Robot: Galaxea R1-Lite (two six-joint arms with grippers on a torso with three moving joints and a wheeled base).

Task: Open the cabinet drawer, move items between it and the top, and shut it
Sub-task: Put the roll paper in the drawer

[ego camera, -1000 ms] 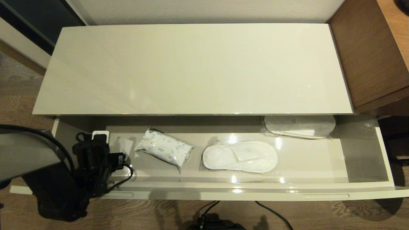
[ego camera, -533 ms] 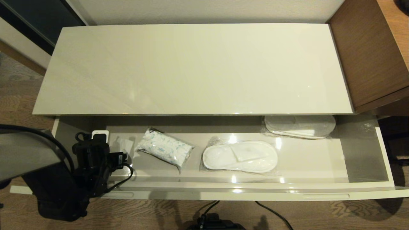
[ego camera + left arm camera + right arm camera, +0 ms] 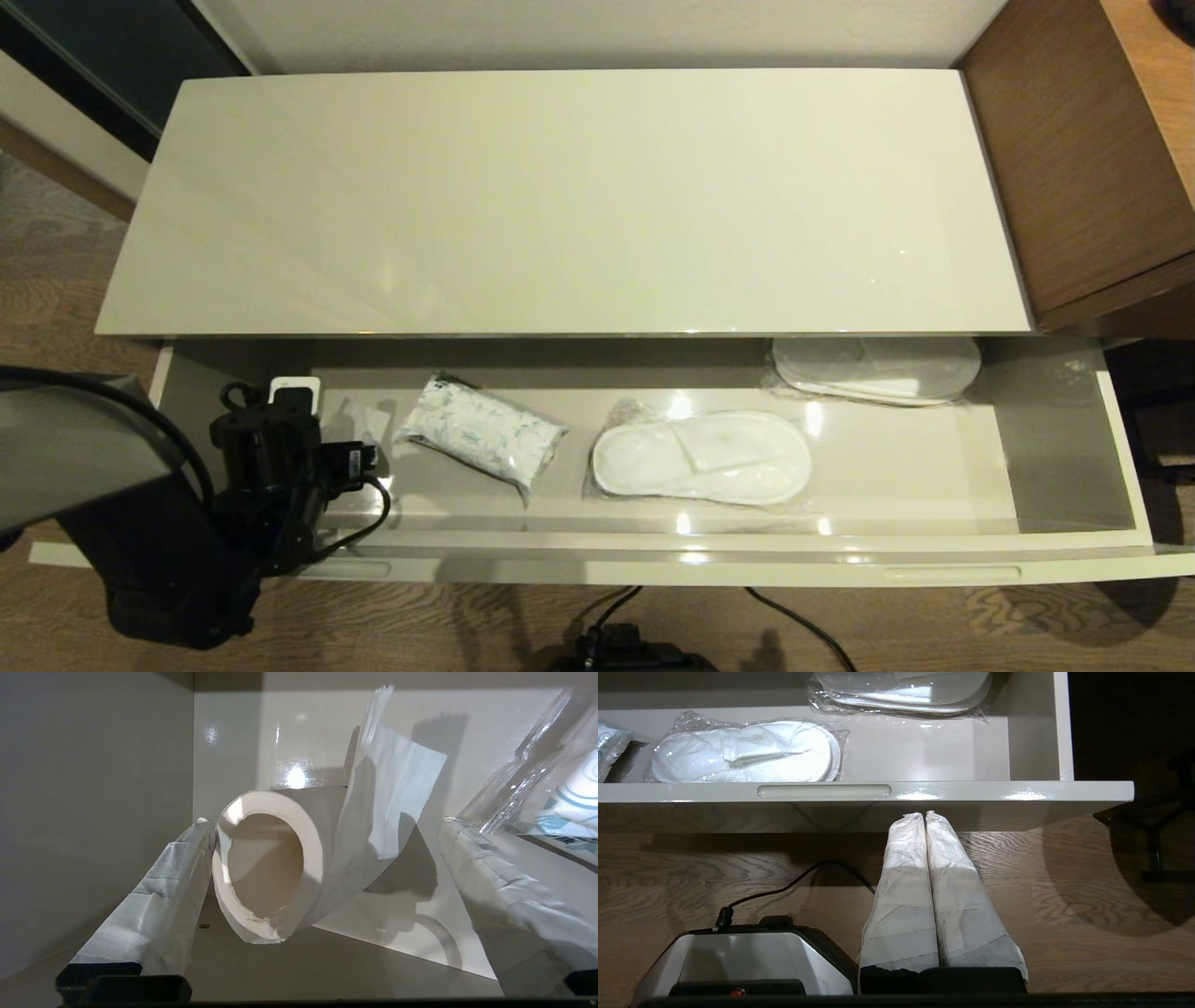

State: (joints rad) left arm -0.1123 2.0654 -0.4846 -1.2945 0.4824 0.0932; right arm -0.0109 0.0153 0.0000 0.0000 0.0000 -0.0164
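The cabinet drawer (image 3: 653,567) is pulled out, its pale grey floor (image 3: 896,467) showing. At its left end lies the toilet paper roll (image 3: 280,858), its hollow core facing the left wrist camera and a paper flap (image 3: 392,788) standing up. My left gripper (image 3: 325,822) is open around the roll. One taped finger (image 3: 187,858) touches the roll's end rim, while the other finger (image 3: 481,868) stands apart from it. In the head view the left gripper (image 3: 327,406) largely covers the roll. The glossy top (image 3: 579,196) is bare. My right gripper (image 3: 924,814) is shut, low in front of the drawer front.
A white packet with green-blue print (image 3: 481,439) lies just right of the left gripper. Wrapped slippers (image 3: 700,457) sit mid-drawer, and a second pair (image 3: 878,369) at the back right. Brown wooden furniture (image 3: 1083,140) stands to the right. The drawer's left wall (image 3: 93,812) is close beside the finger.
The left gripper has edged slightly deeper into the drawer's left end. Nothing else has moved.
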